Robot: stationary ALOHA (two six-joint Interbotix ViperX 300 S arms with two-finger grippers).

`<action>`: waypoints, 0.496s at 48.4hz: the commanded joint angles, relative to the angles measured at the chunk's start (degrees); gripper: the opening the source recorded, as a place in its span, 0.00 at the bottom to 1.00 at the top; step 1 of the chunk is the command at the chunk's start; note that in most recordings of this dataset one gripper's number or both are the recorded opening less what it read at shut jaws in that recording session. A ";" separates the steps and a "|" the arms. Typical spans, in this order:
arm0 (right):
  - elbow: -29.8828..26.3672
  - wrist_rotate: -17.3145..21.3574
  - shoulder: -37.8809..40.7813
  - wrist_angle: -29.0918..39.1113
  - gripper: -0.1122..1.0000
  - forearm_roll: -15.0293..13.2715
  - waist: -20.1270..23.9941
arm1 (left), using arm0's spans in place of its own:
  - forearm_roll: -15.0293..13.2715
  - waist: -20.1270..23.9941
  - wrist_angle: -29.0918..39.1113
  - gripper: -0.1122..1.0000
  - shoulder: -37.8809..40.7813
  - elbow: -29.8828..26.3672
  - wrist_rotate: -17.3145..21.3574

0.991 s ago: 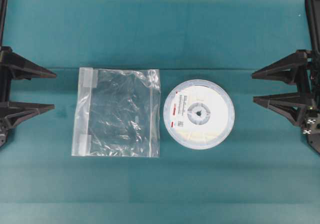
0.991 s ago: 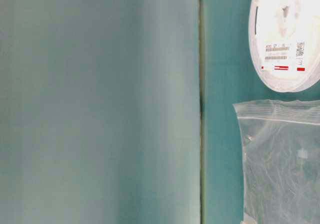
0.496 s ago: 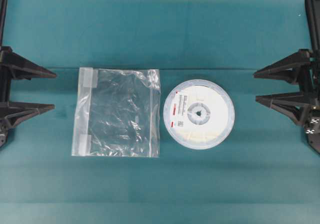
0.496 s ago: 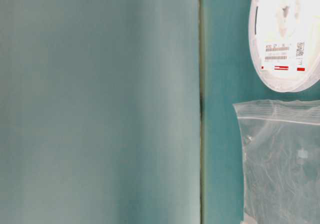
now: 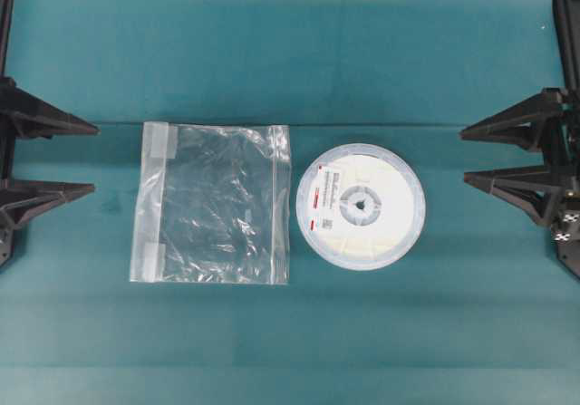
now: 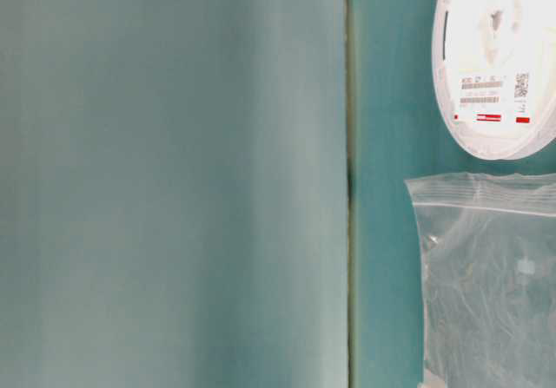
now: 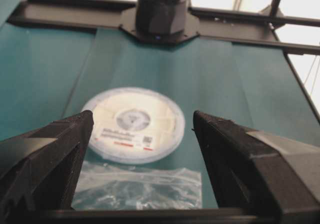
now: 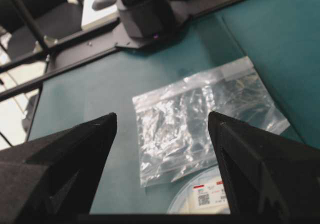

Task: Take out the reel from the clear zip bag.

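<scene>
1. One reel (image 5: 361, 206), lying flat on the teal worktop (image 5: 272, 61), a bit right of centre in the overhead view. Out of the bag already, label with red mark facing up on its 9 o'clock side.
2. One clear zip bag (image 5: 213, 204), flat and crinkly, just beside the reel at its 9 o'clock. Narrow gap between the two, not touching. Zip strip along the edge nearest the reel, two white tabs (image 5: 156, 139) on the far edge.
3. Nothing visible inside the bag, just wrinkled plastic all the way through.
4. Two grippers, one per side. Left gripper (image 5: 89, 158) at 9 o'clock of the bag, well apart from it, jaws spread wide with nothing between them.
5. Right gripper (image 5: 464, 156) at 3 o'clock of the reel, also spread wide, holding nothing, clear of the reel.
6. From the left wrist view: bag (image 7: 137, 190) nearest, reel (image 7: 131, 124) right behind it at 12 o'clock.
</scene>
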 commanded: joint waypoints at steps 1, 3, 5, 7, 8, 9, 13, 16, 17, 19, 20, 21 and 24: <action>-0.44 -1.14 0.18 -0.18 0.90 -0.18 -0.09 | 0.18 -0.18 -0.62 0.90 0.18 -1.41 0.09; -0.35 -1.14 0.09 -0.18 0.90 -0.09 -0.09 | 0.18 -0.26 -0.62 0.90 0.18 -1.41 0.09; -0.35 -1.23 0.00 -0.09 0.90 -0.18 -0.09 | 0.18 -0.26 -0.62 0.90 0.18 -1.41 0.09; -0.35 -1.23 0.00 -0.18 0.90 -0.18 -0.09 | 0.18 -0.26 -0.53 0.90 0.18 -1.41 0.09; -0.35 -1.23 0.00 -0.18 0.90 -0.09 -0.18 | 0.18 -0.26 -0.62 0.90 0.18 -1.41 0.09; -0.35 -1.23 -0.09 -0.18 0.90 -0.09 -0.18 | 0.18 -0.26 -0.62 0.90 0.18 -1.41 0.09; -0.18 -1.23 -0.53 -0.18 0.90 -0.09 -0.18 | 0.18 -0.26 -0.53 0.90 0.18 -1.41 0.18; 0.00 -1.14 -0.79 -0.18 0.90 -0.09 -0.18 | 0.18 -0.26 -0.53 0.90 0.18 -1.41 0.18; 0.00 -1.14 -0.88 -0.18 0.90 -0.18 -0.18 | 0.18 -0.26 -0.53 0.90 0.18 -1.41 0.09; 0.09 -1.14 -1.05 -0.18 0.90 -0.09 -0.18 | 0.18 -0.26 -0.53 0.90 0.18 -1.41 0.18; 0.18 -1.14 -1.14 -0.18 0.90 -0.09 -0.26 | 0.18 -0.26 -0.53 0.90 0.18 -1.41 0.09; 0.18 -1.14 -1.23 -0.18 0.90 -0.18 -0.18 | 0.18 -0.26 -0.53 0.90 0.18 -1.41 0.09; 0.18 -1.14 -1.32 -0.18 0.90 -0.09 -0.26 | 0.18 -0.26 -0.53 0.90 0.18 -1.41 0.09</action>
